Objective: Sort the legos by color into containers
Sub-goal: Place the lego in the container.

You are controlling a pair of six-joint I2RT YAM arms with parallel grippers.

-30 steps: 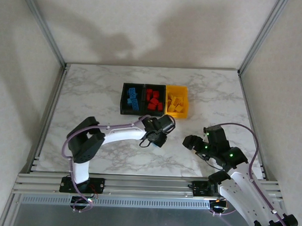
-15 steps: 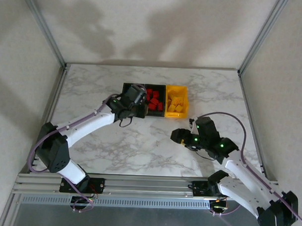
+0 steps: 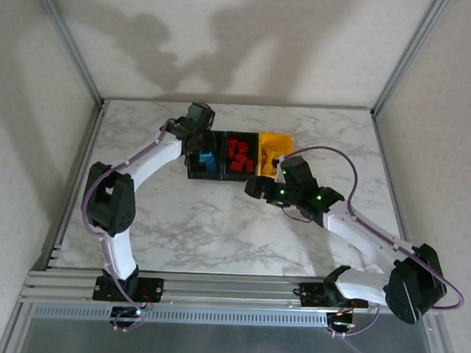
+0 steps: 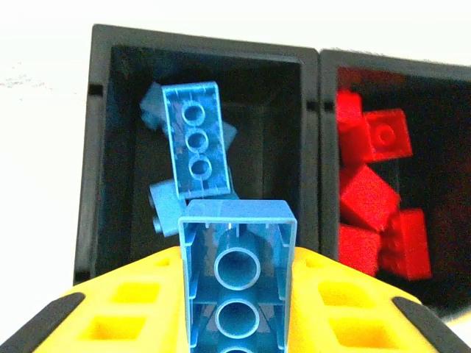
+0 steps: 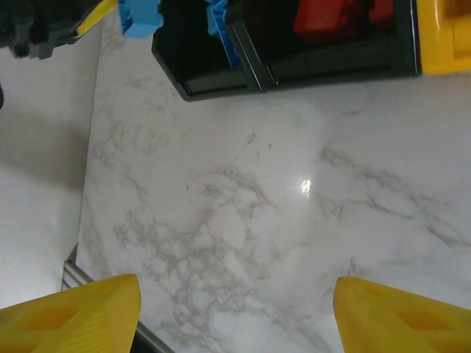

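Two tools differ: your left tool is clamped on a blue lego, with the left black bin just ahead and below it, more blue legos lying inside. Red legos fill the middle black bin to its right. Your right tool is spread wide, nothing between its fingers, over bare table, the yellow bin ahead to its right.
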